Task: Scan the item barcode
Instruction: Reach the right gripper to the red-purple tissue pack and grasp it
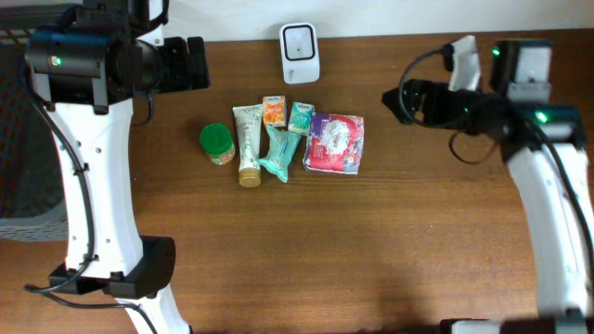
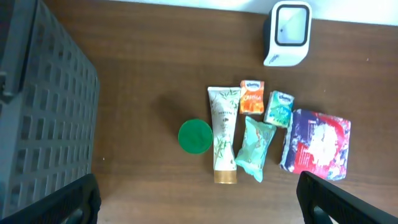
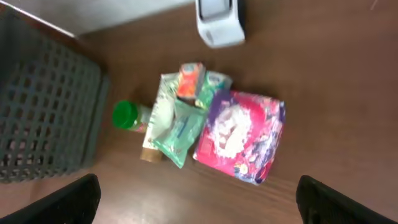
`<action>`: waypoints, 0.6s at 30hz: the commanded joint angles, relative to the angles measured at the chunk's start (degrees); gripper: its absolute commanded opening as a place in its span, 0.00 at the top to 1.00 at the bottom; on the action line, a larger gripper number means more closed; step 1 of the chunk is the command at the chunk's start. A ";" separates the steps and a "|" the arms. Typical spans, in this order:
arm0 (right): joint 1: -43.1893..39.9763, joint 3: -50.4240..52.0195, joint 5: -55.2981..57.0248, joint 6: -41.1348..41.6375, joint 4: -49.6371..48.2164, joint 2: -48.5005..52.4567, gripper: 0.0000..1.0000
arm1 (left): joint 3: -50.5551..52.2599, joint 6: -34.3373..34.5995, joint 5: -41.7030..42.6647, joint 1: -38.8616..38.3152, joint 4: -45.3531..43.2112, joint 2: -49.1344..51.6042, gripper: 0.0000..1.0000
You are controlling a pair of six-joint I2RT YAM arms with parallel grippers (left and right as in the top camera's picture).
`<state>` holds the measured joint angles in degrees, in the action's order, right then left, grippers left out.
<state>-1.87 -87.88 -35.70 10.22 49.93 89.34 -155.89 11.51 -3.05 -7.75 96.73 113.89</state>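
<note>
Lying clustered, the items (image 1: 281,153) sit well apart from both jaws

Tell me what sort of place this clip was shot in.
Probably a mock shop checkout on a wooden table: a white barcode scanner at the back edge, small packaged goods grouped before it, a dark mesh basket at the left.

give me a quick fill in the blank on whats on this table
The jar has a ____ lid.
The tube beside it has a ____ cap, pointing away from the scanner.
The left gripper and right gripper are both ____, holding nothing.
Missing words: green; gold; open.
</note>
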 commanded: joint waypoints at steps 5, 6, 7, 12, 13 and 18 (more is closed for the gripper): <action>0.35 -0.57 -16.06 -6.40 0.07 26.71 0.23 | -0.48 -0.92 -0.20 0.04 -0.02 -0.76 0.01; 0.35 -0.57 -22.88 -8.72 -0.70 30.69 0.23 | -0.48 -0.92 -0.20 0.04 -0.02 -0.76 0.01; 0.31 -0.57 -24.26 -8.76 -0.83 33.62 0.28 | -0.48 -0.92 -0.20 0.04 -0.02 -0.76 0.01; 0.76 -0.52 -20.61 -9.86 -0.68 38.12 0.22 | -0.48 -0.92 -0.20 0.04 -0.02 -0.76 0.01; 1.51 -0.52 -20.59 -9.84 -0.83 38.12 0.23 | -0.48 -0.92 -0.20 0.04 -0.02 -0.76 0.01; 5.75 -0.52 -16.09 -9.79 -1.57 38.18 0.44 | -0.48 -0.92 -0.20 0.04 -0.02 -0.76 0.01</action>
<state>1.34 -87.96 -52.95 1.26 48.93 127.15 -155.92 11.51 -3.05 -7.75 96.68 113.89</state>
